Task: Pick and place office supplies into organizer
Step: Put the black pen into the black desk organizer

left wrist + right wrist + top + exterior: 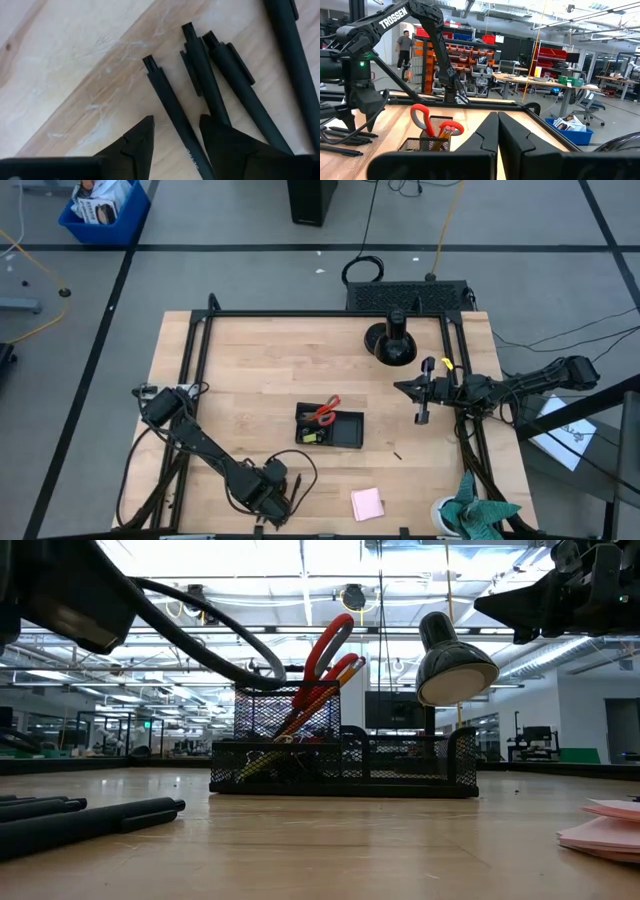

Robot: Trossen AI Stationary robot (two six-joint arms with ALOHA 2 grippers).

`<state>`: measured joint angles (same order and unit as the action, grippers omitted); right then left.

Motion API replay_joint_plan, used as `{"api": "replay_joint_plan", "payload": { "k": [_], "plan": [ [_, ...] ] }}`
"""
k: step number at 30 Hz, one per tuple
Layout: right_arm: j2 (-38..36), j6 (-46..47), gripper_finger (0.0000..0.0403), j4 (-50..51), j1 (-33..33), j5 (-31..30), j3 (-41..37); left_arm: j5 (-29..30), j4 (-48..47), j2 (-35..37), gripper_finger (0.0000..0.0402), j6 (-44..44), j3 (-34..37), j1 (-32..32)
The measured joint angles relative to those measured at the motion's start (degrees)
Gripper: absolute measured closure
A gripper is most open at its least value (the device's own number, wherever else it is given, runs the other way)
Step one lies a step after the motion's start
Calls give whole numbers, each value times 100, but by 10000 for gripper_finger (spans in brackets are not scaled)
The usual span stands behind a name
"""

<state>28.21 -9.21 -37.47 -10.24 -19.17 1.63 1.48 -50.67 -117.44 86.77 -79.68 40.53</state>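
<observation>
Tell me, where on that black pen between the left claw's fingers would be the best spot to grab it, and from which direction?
Probably mid-barrel, from straight above. The pen lies flat on the table, and the left gripper is open with one finger on each side of its thin, straight barrel. Closing across the barrel should pinch it cleanly. The neighbouring pens lie close beside it, so there is little room on that side.

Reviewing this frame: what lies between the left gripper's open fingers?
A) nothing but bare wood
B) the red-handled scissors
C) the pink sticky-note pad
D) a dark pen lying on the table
D: in the left wrist view the left gripper stands open, its fingers either side of one dark pen lying flat on the table.
</observation>
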Motion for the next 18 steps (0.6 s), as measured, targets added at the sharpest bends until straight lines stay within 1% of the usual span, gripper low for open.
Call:
{"api": "replay_joint_plan", "payload": {
  "k": [4, 12, 15, 18],
  "plan": [
    [2, 2, 403, 0, 0, 1, 0, 6, -9, -16, 234, -153, 7, 0],
    [1, 2, 403, 1, 0, 2, -1, 54, -195, -32, 237, -786, 9, 22],
    [2, 3, 403, 0, 0, 2, 0, 91, -173, -35, 261, -854, 13, 20],
    [1, 3, 403, 1, 0, 2, -1, 94, -99, -38, 300, -896, 13, 19]
  ]
}}
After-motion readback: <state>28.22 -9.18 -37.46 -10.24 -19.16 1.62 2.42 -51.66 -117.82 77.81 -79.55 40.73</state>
